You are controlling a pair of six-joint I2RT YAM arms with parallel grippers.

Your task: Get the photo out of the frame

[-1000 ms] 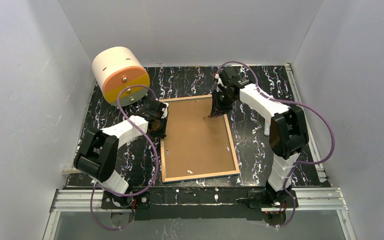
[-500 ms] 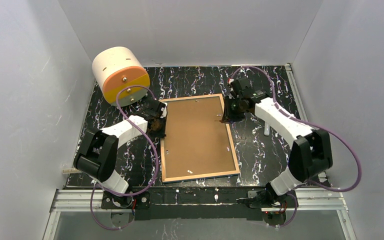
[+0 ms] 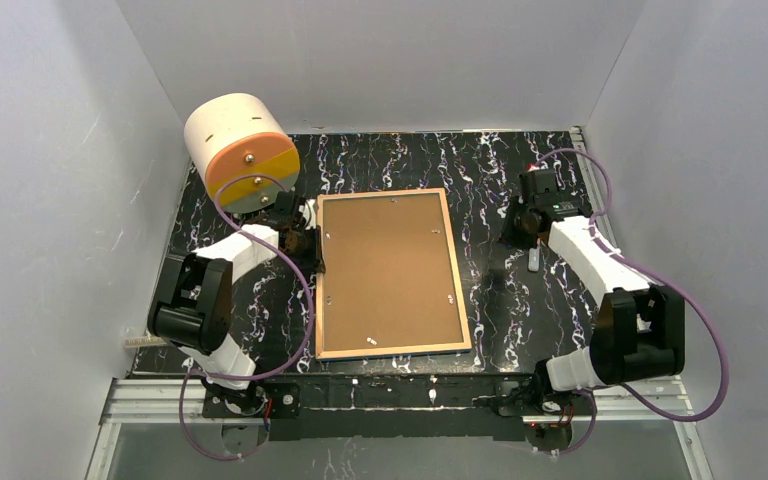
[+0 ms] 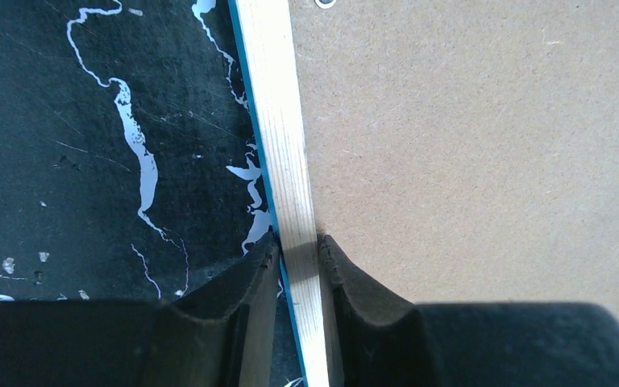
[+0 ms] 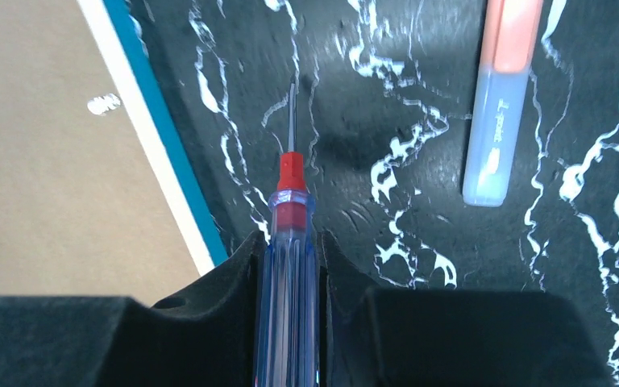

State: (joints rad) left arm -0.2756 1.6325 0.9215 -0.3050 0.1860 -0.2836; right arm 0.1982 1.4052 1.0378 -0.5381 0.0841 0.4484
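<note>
**Wooden edge of frame pinched on the left, screwdriver held on the right**

Black fingers of the left gripper (image 4: 298, 246) stood at a narrow gap, closed on the pale wooden edging along the left side of the frame (image 4: 278, 121). One finger was on the table side and the other on the brown backing board (image 4: 467, 145).

The right gripper (image 5: 290, 242) was clamped a little less narrowly on a screwdriver (image 5: 290, 205) with a clear handle and a red collar. Its thin shaft pointed away from the fingers over the black marbled table (image 3: 500, 300), apart from the frame's blue right edge. A pen (image 5: 500, 105) lay nearby.

The frame lay flat, back up, mid-table between the arms. Its long axis ran from near edge to far.
</note>
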